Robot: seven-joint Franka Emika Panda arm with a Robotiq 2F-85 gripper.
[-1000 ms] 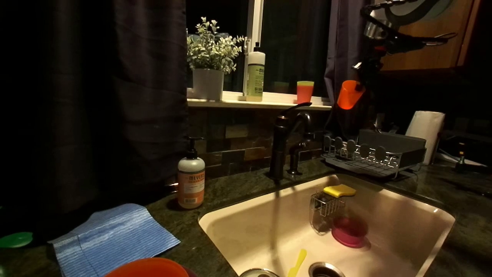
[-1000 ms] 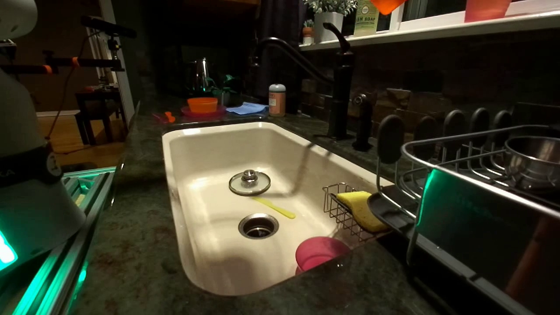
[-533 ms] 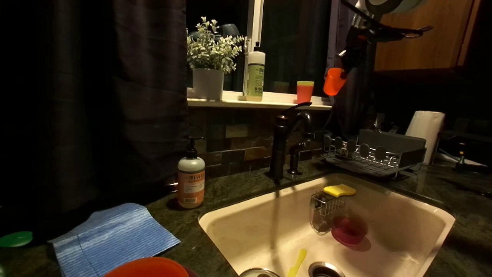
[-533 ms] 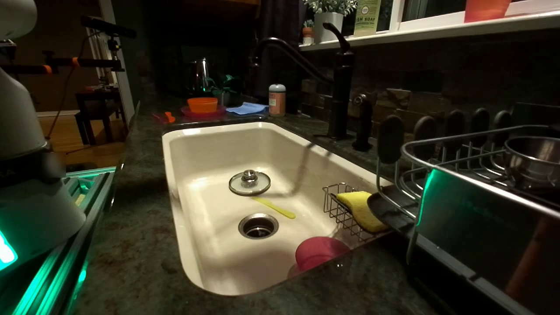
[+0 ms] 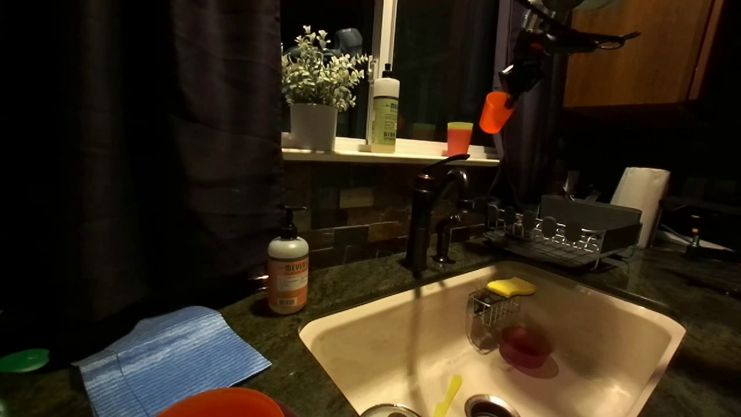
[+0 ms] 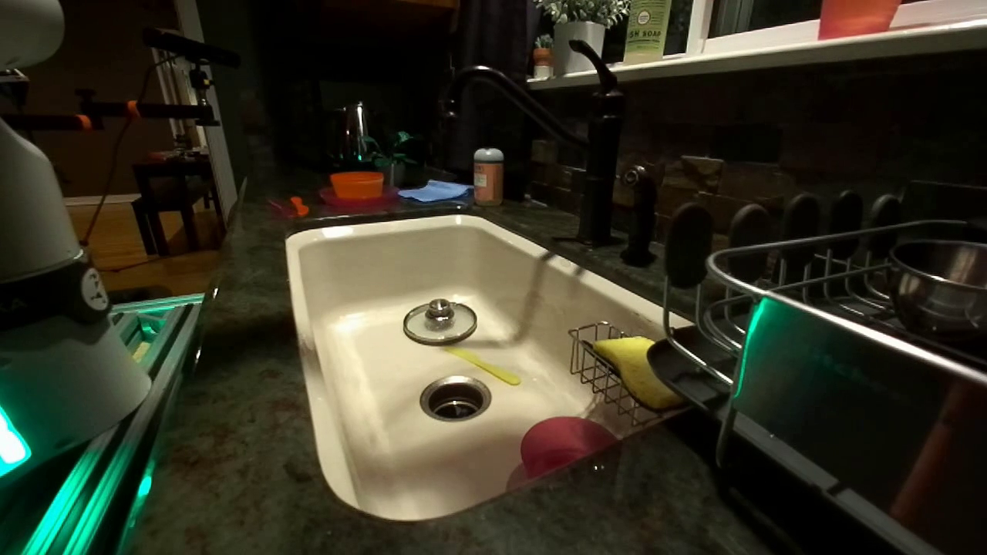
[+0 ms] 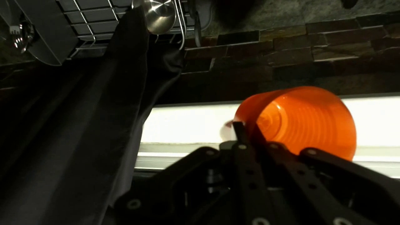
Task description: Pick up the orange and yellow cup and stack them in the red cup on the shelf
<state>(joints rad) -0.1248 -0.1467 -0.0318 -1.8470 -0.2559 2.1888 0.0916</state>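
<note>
My gripper (image 5: 510, 103) is shut on the wall of the orange cup (image 5: 495, 114) and holds it tilted in the air, right of and above the red cup (image 5: 458, 143). In the wrist view the fingers (image 7: 248, 129) pinch the side of the orange cup (image 7: 306, 118), whose open mouth faces the camera. The red cup stands upright on the white windowsill, with the rim of a yellow cup (image 5: 460, 125) showing above it. The red cup's lower part also shows in an exterior view (image 6: 858, 17); the gripper is out of that view. In the wrist view the red cup is not visible.
The sill also holds a green soap bottle (image 5: 385, 113) and a potted plant (image 5: 314, 124). A dark faucet (image 5: 421, 220) rises below the sill. A dark curtain (image 7: 93, 131) hangs beside the gripper. A dish rack (image 5: 573, 229) stands right of the sink (image 5: 370, 347).
The gripper with the orange cup has moved up and left toward the window in an exterior view. The orange cup has left the top of another exterior view. The cups on the sill have not moved.
</note>
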